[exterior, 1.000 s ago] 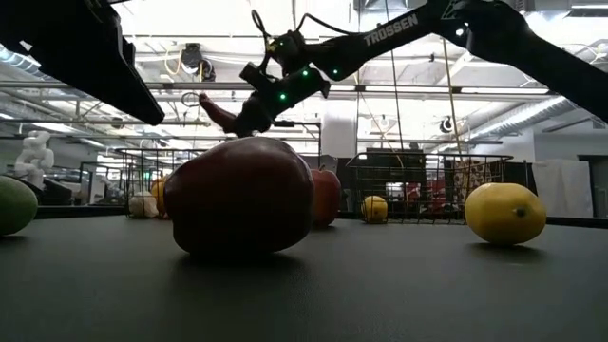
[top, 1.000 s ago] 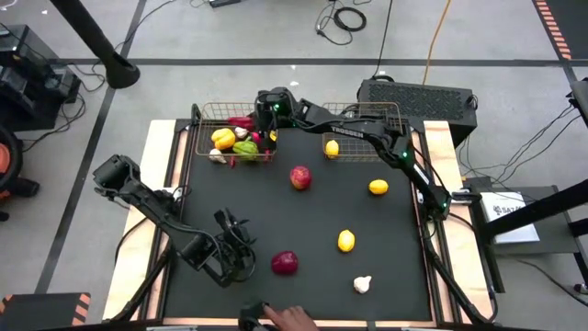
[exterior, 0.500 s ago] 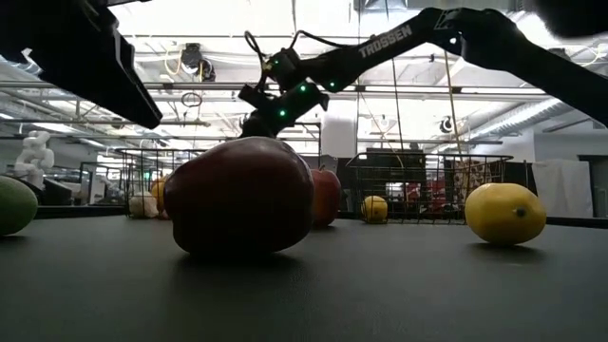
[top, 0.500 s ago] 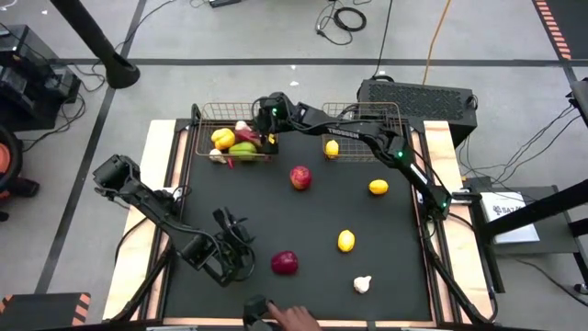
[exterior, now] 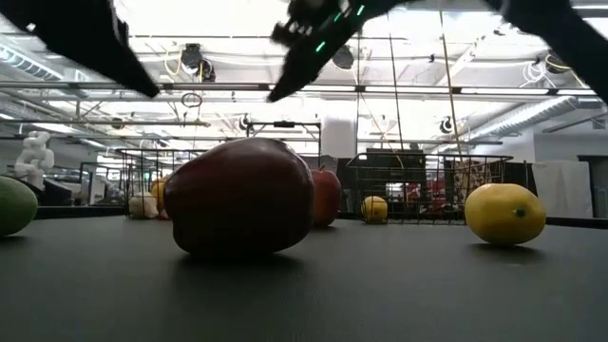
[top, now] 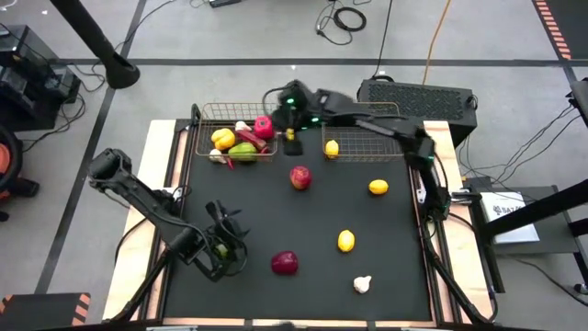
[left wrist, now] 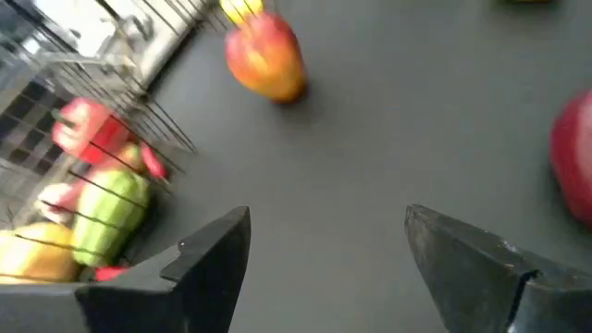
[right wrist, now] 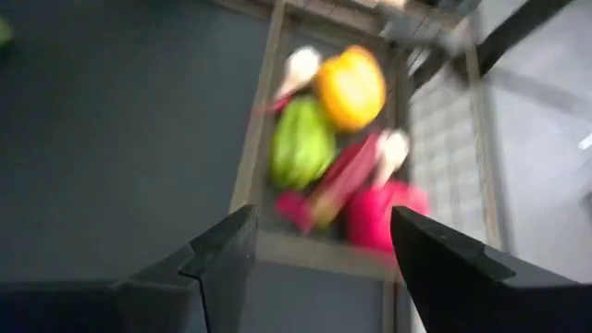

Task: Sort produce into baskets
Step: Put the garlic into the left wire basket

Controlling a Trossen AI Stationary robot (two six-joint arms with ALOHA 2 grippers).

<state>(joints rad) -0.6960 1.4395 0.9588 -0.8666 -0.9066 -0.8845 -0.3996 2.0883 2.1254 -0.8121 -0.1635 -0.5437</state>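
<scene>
The left basket (top: 197, 140) at the table's far side holds a yellow pepper (top: 222, 138), a green one (right wrist: 301, 143), red chillies (right wrist: 340, 183) and garlic. A lemon (top: 332, 147) lies in the right basket (top: 367, 156). My right gripper (top: 290, 136) hangs open, high over the gap between the two baskets, holding nothing (right wrist: 319, 231). At the near left, my left gripper (top: 223, 250) is open well above the mat, with only bare mat between its fingers (left wrist: 324, 231). A green lime (exterior: 9, 204) lies close by it.
Loose on the black mat are a red apple (top: 300, 176), two lemons (top: 378, 188) (top: 345, 241), a purple onion (top: 285, 264) and a garlic bulb (top: 363, 284). The mat's middle between them is bare.
My right gripper has let go of a red chilli over the left basket, where it now lies. It has then risen and drawn back toward the table's right. My left gripper has risen a little. A person's hand at the near edge has gone out of view.
</scene>
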